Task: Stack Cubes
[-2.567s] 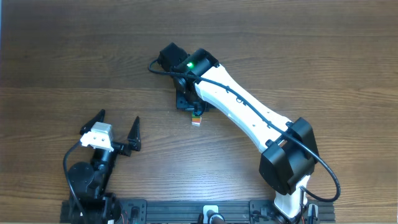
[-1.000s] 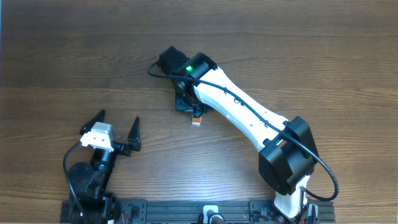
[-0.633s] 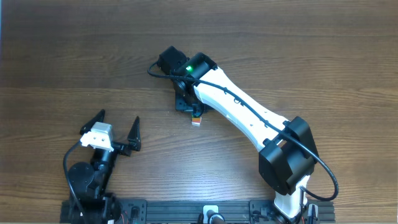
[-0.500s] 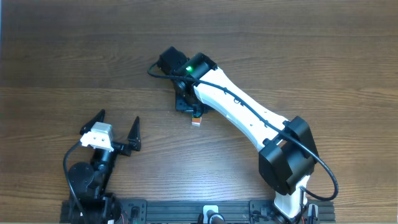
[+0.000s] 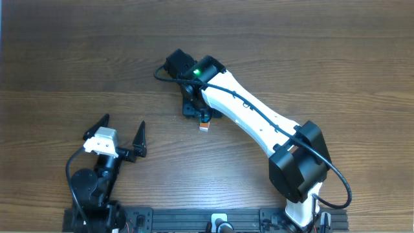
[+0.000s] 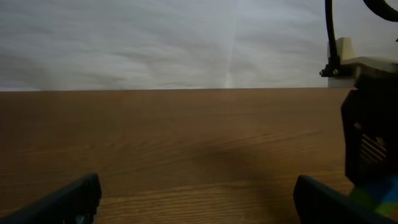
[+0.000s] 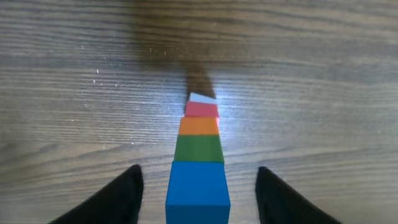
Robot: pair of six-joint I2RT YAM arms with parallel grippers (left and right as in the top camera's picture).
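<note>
wooden table (image 5: 336, 58). right gripper (image 7: 198, 173): released, fingers spread either side of the cube stack, not touching it. stack beneath it, top down: blue cube (image 7: 198, 186), green cube (image 7: 198, 148), orange cube (image 7: 199, 126), red cube (image 7: 202, 109), white cube (image 7: 200, 98). left gripper (image 5: 123, 122): spread wide, holding nothing, well apart from the stack.
</note>
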